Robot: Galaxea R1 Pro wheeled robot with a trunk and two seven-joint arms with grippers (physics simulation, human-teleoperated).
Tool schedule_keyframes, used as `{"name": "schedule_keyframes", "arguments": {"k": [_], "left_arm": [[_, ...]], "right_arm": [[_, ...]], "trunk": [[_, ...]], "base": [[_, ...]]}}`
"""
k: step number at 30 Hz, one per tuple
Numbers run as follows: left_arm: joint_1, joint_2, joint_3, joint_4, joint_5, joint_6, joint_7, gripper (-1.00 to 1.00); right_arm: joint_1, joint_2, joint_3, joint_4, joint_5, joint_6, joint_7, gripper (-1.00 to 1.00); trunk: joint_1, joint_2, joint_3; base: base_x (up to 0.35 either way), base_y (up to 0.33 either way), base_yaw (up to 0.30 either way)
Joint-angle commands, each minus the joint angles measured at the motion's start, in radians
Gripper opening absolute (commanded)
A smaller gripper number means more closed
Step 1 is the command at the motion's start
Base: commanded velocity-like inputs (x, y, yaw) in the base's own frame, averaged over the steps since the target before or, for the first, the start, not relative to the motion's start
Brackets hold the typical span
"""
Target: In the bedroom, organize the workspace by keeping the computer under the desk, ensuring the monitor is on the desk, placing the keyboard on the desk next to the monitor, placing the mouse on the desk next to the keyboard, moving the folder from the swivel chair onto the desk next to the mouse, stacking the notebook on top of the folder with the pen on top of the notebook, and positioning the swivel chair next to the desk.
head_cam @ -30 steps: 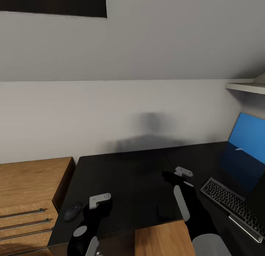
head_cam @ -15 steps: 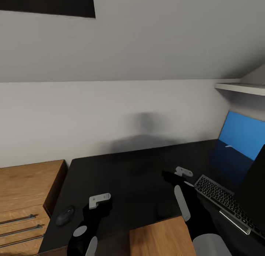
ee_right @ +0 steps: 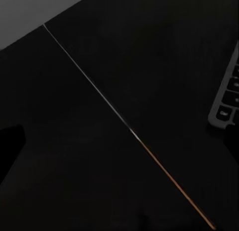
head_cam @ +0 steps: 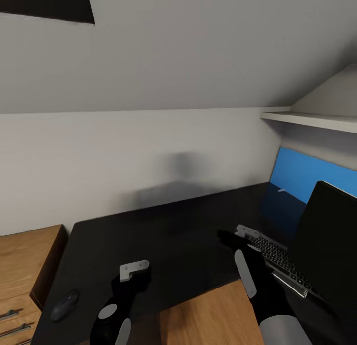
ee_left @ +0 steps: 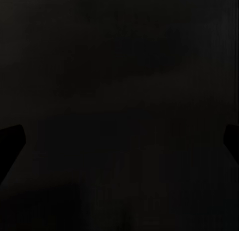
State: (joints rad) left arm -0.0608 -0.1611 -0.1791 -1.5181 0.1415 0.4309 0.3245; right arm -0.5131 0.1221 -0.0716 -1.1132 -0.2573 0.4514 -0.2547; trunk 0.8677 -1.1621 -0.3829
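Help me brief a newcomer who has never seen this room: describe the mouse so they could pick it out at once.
Start at the glossy black desk under the white wall. Follow its top to the near corner at the robot's left, beside the light-wood cabinet with bar handles. The mouse lies there alone: small, rounded and dark grey, far across the desk from the keyboard and monitor.

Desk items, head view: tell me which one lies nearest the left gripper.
The mouse, small and dark grey near the desk's left edge, lies nearest the left gripper. The keyboard and monitor sit far right.
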Motion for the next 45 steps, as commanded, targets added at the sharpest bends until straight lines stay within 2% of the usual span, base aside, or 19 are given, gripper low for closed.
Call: {"name": "schedule_keyframes", "arguments": {"k": [1,12,14,18,22,23,25,27,28,30,31,35,37,39,42,43,45], "left_arm": [[-0.001,0.000,-0.002,-0.002,0.011,0.003,0.009,1.00],[-0.001,0.000,0.000,-0.005,0.010,0.003,0.008,1.00],[-0.001,0.001,0.005,-0.008,0.010,0.004,0.008,1.00],[-0.001,0.001,0.005,-0.008,0.010,0.004,0.008,1.00],[-0.001,0.002,0.010,-0.037,0.010,0.007,0.008,1.00],[-0.001,0.002,0.010,-0.052,0.010,0.008,0.008,1.00],[-0.001,0.002,0.010,-0.052,0.011,0.008,0.008,1.00],[-0.001,0.002,0.010,-0.053,0.010,0.008,0.008,1.00],[-0.001,0.002,0.010,-0.054,0.010,0.008,0.008,1.00],[-0.001,0.002,0.010,-0.055,0.010,0.008,0.008,1.00],[-0.001,0.002,0.010,-0.056,0.010,0.008,0.008,1.00],[-0.001,0.002,0.010,-0.058,0.010,0.008,0.008,1.00],[-0.001,0.002,0.010,-0.058,0.010,0.008,0.008,1.00],[-0.001,0.002,0.009,-0.061,0.010,0.008,0.008,1.00],[-0.001,0.002,0.005,-0.067,0.010,0.008,0.008,1.00],[-0.001,0.002,0.003,-0.068,0.011,0.009,0.008,1.00],[-0.001,0.001,0.001,-0.069,0.011,0.009,0.008,1.00]], "right_arm": [[-0.001,0.001,-0.001,-0.001,-0.010,0.003,-0.006,1.00],[-0.001,0.002,0.002,0.003,-0.007,0.003,-0.007,1.00],[-0.001,0.002,0.019,0.001,-0.006,0.003,-0.008,1.00],[-0.001,0.001,0.024,-0.001,-0.005,0.002,-0.009,1.00],[-0.001,0.003,0.040,0.012,-0.003,-0.035,-0.013,1.00],[-0.024,0.004,0.058,0.069,0.004,-0.069,-0.018,1.00],[-0.073,0.003,0.058,0.126,0.005,-0.079,-0.019,1.00],[-0.146,0.002,0.058,0.212,0.005,-0.105,-0.019,1.00],[-0.197,0.002,0.057,0.279,0.005,-0.135,-0.020,1.00],[-0.246,0.001,0.057,0.350,0.005,-0.178,-0.020,1.00],[-0.289,0.000,0.057,0.419,0.005,-0.232,-0.020,1.00],[-0.398,-0.017,0.056,0.621,0.005,-0.398,-0.037,1.00],[-0.428,-0.025,0.056,0.678,0.005,-0.431,-0.050,1.00],[-0.479,-0.051,0.055,0.774,0.003,-0.473,-0.075,1.00],[-0.499,-0.101,0.044,0.820,-0.014,-0.492,-0.084,1.00],[-0.502,-0.118,0.036,0.834,-0.033,-0.505,-0.086,1.00],[-0.503,-0.126,0.031,0.870,-0.053,-0.520,-0.087,1.00]], "trunk": [[0.000,-0.001,-0.001],[0.000,-0.001,0.000],[0.000,-0.001,0.000],[0.000,-0.001,0.000],[0.000,-0.001,0.000],[0.000,-0.001,0.000],[0.000,-0.001,0.000],[0.000,-0.001,0.000],[0.000,-0.001,0.000],[0.000,-0.001,0.000],[0.000,-0.001,0.000],[0.000,-0.001,0.000],[0.000,-0.001,0.000],[0.000,-0.001,0.000],[0.000,-0.001,0.000],[0.000,-0.001,0.000],[0.000,-0.001,0.000]], "base": [[0.000,0.000,-0.250],[0.000,0.000,-0.076],[0.000,0.000,-0.001],[0.000,0.000,0.000],[0.000,0.000,0.000],[0.000,0.000,0.000],[0.000,0.000,0.000],[0.000,0.000,0.000],[0.000,0.000,0.000],[0.000,0.000,0.000],[0.000,0.000,0.000],[0.000,0.000,0.000],[0.000,0.000,0.000],[0.000,0.000,0.000],[0.000,0.000,0.000],[0.000,0.000,0.000],[0.000,0.000,0.000]]}}
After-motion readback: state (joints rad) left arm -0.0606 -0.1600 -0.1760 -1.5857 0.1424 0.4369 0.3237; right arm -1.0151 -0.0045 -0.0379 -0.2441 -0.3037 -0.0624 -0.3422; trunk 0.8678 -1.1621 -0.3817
